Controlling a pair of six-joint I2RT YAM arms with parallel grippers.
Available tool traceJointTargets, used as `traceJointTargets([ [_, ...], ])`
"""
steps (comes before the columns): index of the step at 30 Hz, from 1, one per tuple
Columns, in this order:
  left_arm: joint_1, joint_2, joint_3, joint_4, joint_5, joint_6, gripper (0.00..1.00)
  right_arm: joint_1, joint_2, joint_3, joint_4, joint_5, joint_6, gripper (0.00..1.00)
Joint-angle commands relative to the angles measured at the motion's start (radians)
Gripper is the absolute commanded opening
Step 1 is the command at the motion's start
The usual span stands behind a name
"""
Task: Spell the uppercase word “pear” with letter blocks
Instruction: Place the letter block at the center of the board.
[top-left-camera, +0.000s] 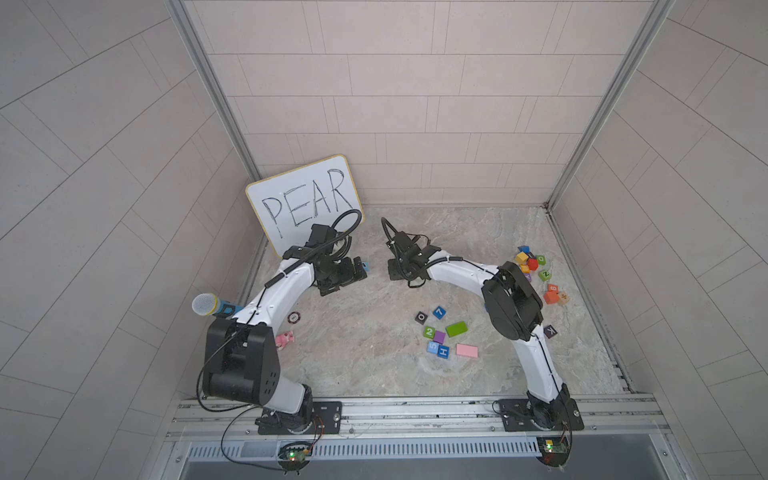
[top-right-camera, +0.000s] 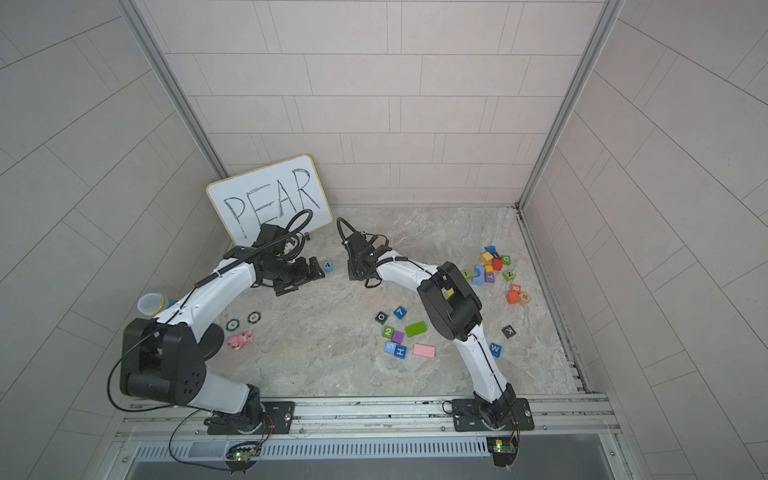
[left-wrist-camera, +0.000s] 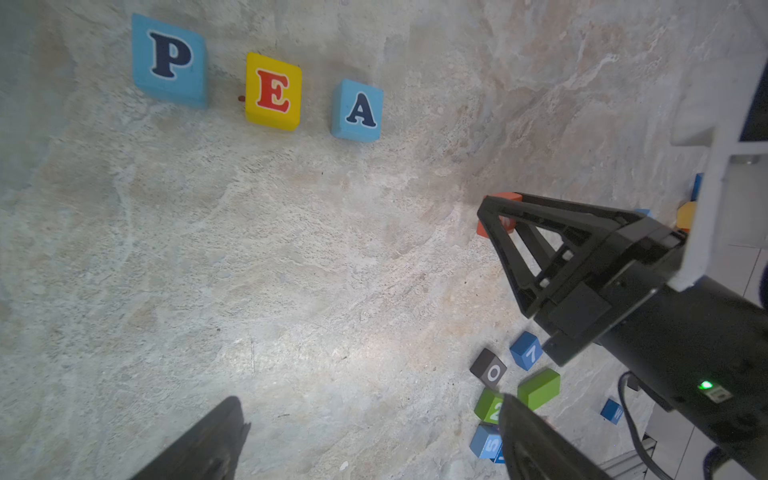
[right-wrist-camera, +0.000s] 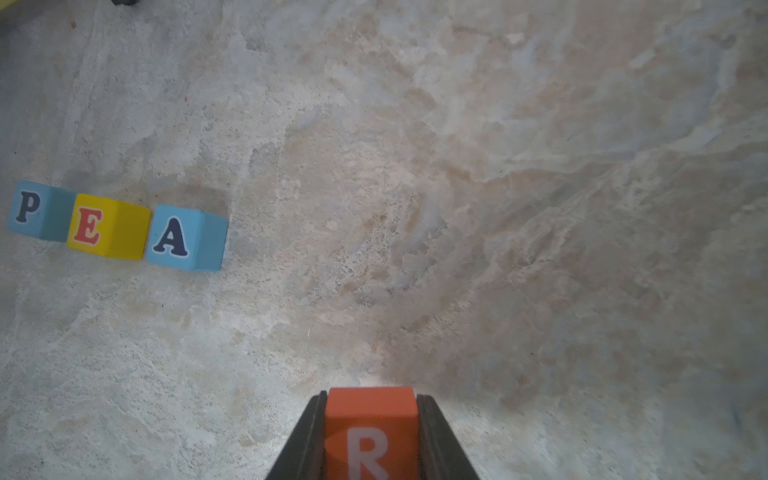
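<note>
On the counter, a light blue P block, a yellow E block and a light blue A block stand in a row, letters up, with narrow gaps between them. Well apart from the A block, the right claw pinches an orange-red block whose letter is R. The left claw is spread wide; near one finger lie a black O cube, a blue 7 cube and a plain green block.
</note>
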Motion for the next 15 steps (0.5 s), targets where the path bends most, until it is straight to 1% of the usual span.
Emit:
traceJointTargets([
  [1,0.004,0.006,0.009,0.006,0.009,-0.004,0.99,0.018,0.037,0.047,-0.032,0.024,0.021,0.28],
  [8,0.007,0.009,-0.005,0.006,-0.016,0.005,0.99,0.036,0.099,0.133,-0.047,0.039,0.021,0.28],
  [15,0.017,0.016,-0.002,0.009,-0.013,0.009,0.99,0.045,0.158,0.212,-0.062,0.038,0.022,0.28],
])
